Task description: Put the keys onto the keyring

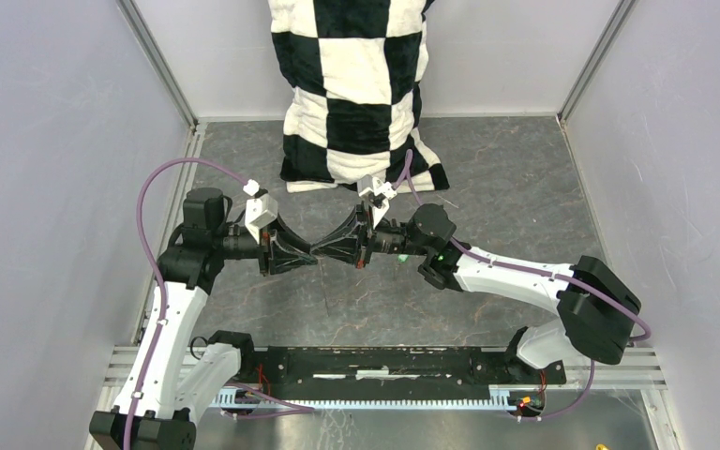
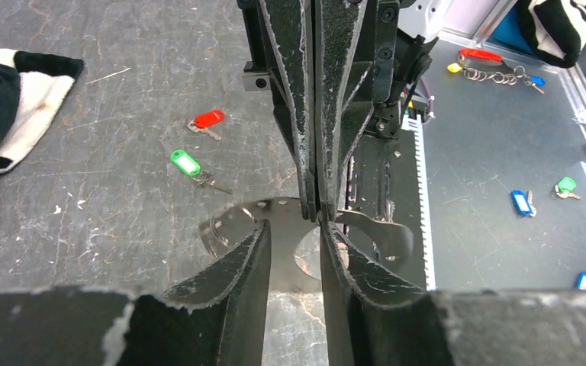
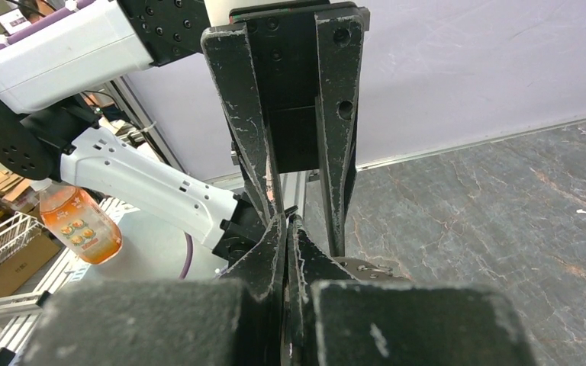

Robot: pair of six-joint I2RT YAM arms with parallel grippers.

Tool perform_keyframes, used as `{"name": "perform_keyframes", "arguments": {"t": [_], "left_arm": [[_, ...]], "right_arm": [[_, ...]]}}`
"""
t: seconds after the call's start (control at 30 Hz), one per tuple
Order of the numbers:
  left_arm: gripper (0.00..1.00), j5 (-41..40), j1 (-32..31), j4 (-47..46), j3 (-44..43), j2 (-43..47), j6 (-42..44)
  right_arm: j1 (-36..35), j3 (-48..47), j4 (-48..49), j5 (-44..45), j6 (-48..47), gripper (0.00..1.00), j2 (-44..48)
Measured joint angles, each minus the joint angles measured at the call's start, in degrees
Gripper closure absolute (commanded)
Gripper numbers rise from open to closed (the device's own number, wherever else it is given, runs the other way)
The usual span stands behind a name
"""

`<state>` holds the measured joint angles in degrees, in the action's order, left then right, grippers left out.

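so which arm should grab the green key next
Probably left: the left gripper has its jaws parted, gripping nothing, and the green key lies on the table in its wrist view. The right gripper is shut, seemingly pinching the keyring.

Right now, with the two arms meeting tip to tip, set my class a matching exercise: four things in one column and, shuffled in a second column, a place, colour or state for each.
Things
1. left gripper
2. right gripper
3. cloth
4. red key

Descriptions
a. black and white squares
b. lying on the table, held by nothing
c. jaws shut
d. jaws apart

Pairs: 1-d, 2-c, 3-a, 4-b
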<state>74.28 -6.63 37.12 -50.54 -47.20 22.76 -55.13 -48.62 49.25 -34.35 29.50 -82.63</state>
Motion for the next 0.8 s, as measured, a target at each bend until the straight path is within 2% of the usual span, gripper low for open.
{"name": "perform_keyframes", "arguments": {"t": [0.23,0.27,0.37,0.5,0.6,0.8], "left_arm": [[0.65,1.9,-0.3,0.0,-0.1,-0.1,-1.7],[0.66,2.3,-0.2,0.0,-0.1,-0.2,-2.0],[0.8,3.2,-0.2,0.0,-0.3,-0.8,-2.8],[0.88,4.0,-0.2,0.0,-0.4,-0.9,-3.0],[0.98,4.1,-0.2,0.0,-0.4,-1.1,-2.9],[0.98,4.4,-0.2,0.4,-1.0,-2.1,-2.9]], "right_arm": [[-0.5,-0.3,0.0,0.0,0.0,0.99,-0.3],[-0.6,-0.4,0.0,0.0,0.0,1.0,-0.3],[-0.6,-0.5,0.0,0.1,-0.2,1.0,-0.3],[-0.6,-0.5,0.0,0.6,-0.4,1.0,-0.3],[-0.6,-0.5,0.0,0.8,-0.4,0.99,-0.3],[-0.6,-0.6,0.4,0.9,-0.4,0.86,-0.3]]}}
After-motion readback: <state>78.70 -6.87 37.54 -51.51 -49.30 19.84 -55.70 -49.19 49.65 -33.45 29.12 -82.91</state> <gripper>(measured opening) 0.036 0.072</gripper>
